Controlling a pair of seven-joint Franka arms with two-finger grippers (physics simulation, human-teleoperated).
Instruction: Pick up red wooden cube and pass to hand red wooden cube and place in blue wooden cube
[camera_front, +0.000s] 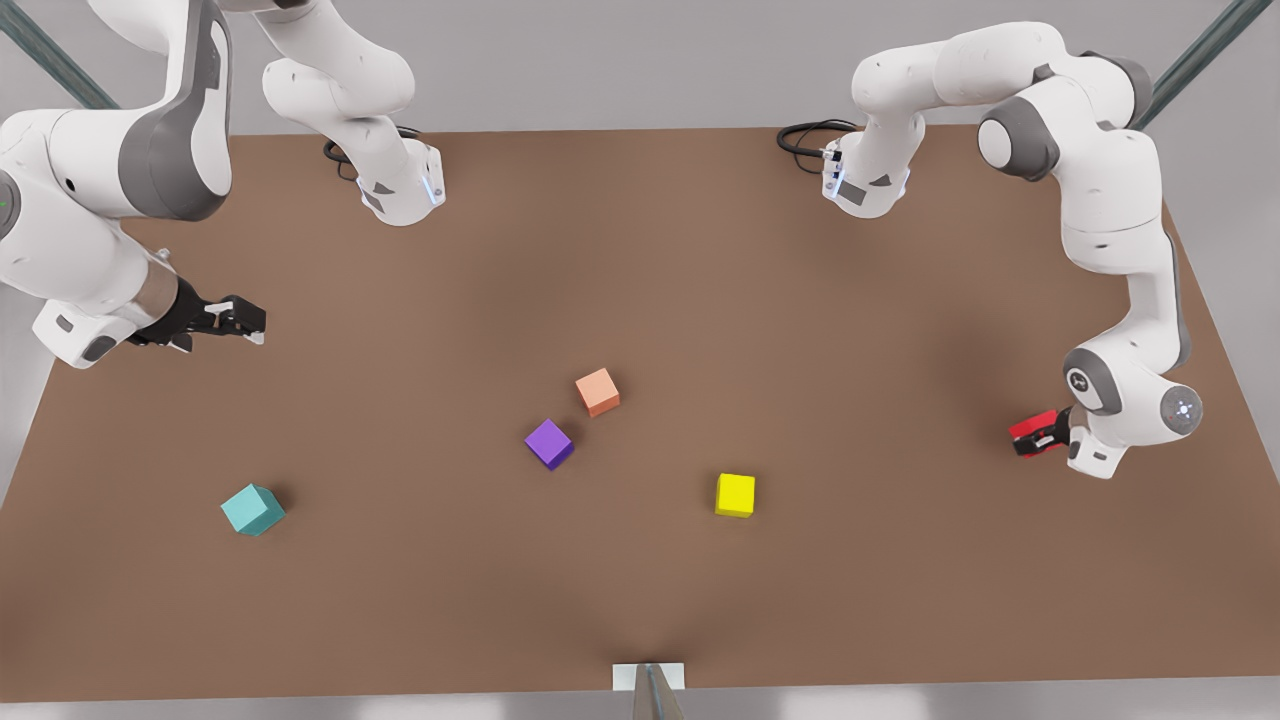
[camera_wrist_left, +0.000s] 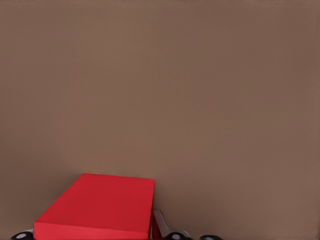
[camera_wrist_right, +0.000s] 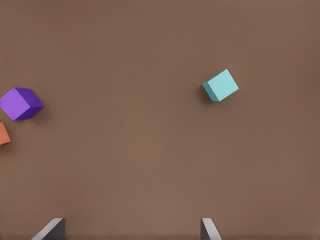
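The red wooden cube is clamped in my left gripper, low over the table at the front view's right edge. In the left wrist view the cube sits between the fingers. The blue wooden cube is teal and rests on the table at the front view's lower left. My right gripper hovers open above the table at the front view's left, farther back than the teal cube. The right wrist view shows that cube ahead of the spread fingertips.
A purple cube, a salmon-orange cube and a yellow cube lie near the middle of the brown table. The arm bases stand at the back edge. A small white bracket sits at the front edge.
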